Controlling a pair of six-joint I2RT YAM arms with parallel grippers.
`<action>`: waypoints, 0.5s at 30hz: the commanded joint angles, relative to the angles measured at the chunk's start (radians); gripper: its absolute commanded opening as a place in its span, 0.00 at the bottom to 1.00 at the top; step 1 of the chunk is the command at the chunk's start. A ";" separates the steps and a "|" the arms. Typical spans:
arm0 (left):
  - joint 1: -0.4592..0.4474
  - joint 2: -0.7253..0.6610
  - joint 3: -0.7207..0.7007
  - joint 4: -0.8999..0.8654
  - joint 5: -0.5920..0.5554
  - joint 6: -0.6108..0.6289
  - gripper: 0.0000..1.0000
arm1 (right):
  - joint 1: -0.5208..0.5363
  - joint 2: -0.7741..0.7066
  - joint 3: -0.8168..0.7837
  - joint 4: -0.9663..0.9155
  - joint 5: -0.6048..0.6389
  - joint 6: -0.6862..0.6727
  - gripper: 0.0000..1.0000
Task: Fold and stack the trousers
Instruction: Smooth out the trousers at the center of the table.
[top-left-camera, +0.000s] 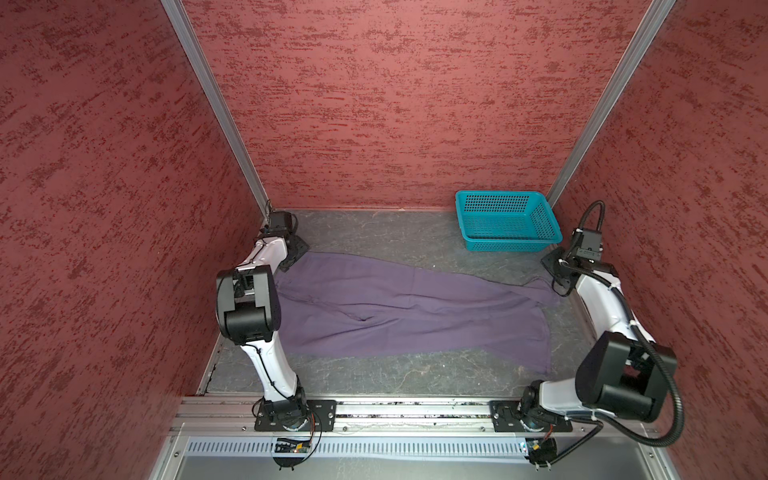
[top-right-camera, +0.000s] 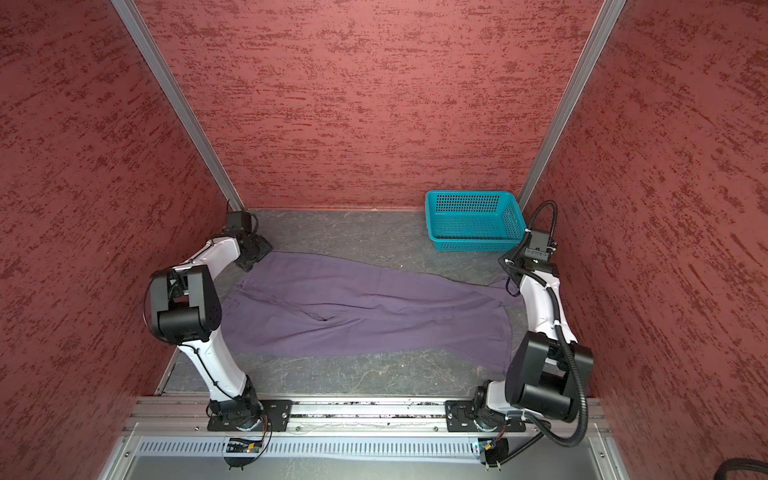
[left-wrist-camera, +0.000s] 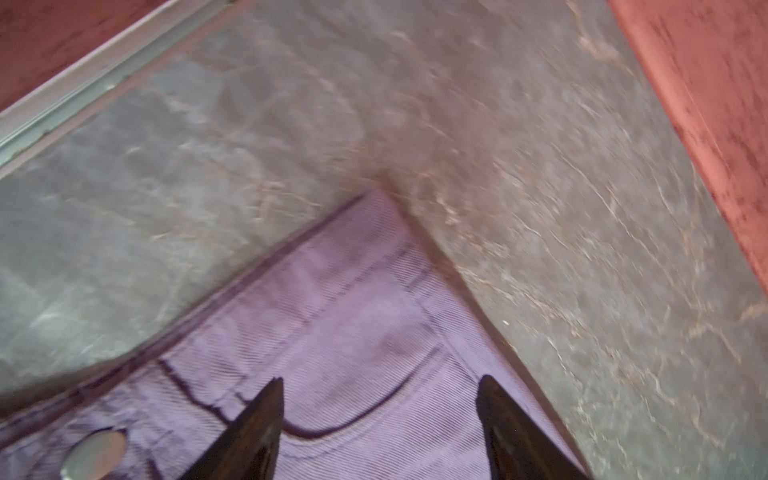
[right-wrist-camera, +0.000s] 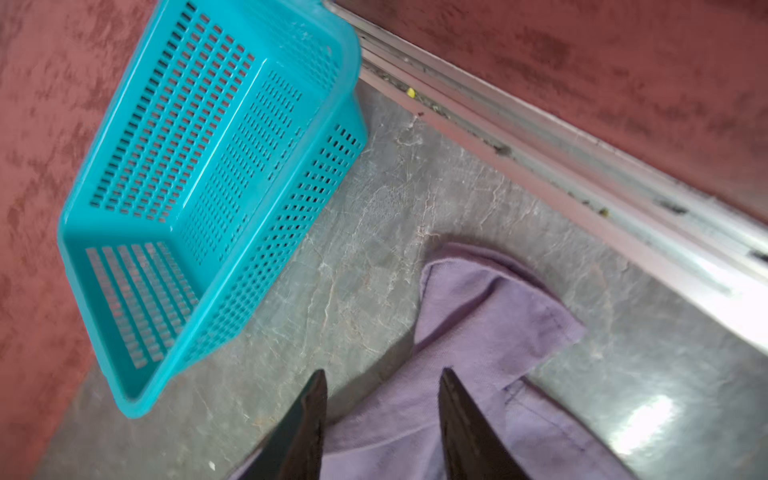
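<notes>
Far left, we see the left end effector (left-wrist-camera: 380, 378) poised over the far waistband corner of the soft lavender-grey cloth trousers (top-left-camera: 395, 307). Its black fingers are spread wide and grip nothing. A curved pocket seam and a round metal button (left-wrist-camera: 95, 453) lie beneath it.

The trousers stretch at full length, not yet fully flat, across the dark marbled grey worktop (top-left-camera: 374, 374), with the waist to the left and both wide legs running side by side to the right. We see no deliberate fold in them, so we judge the task barely begun: the spreading-out looks unfinished, while every fold and the stacking remain to be done.

Toward the far right corner, the teal perforated plastic basket (top-left-camera: 507, 245) stands empty, near the leg ends but apart from them.

At the right edge, the right end effector (right-wrist-camera: 382, 372) hangs over the far leg's hem with its jaws moderately parted. The cloth lies slack below them, not pinched, and one hem corner is flipped over.
</notes>
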 joint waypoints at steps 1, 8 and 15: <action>-0.002 0.097 0.061 -0.063 -0.014 0.030 0.76 | 0.019 -0.017 -0.089 -0.113 -0.033 -0.099 0.38; -0.030 0.215 0.193 -0.149 -0.028 0.063 0.84 | 0.019 -0.017 -0.276 -0.019 -0.109 -0.113 0.67; -0.013 0.238 0.201 -0.152 -0.018 0.061 0.50 | -0.012 0.143 -0.203 0.089 -0.103 -0.099 0.70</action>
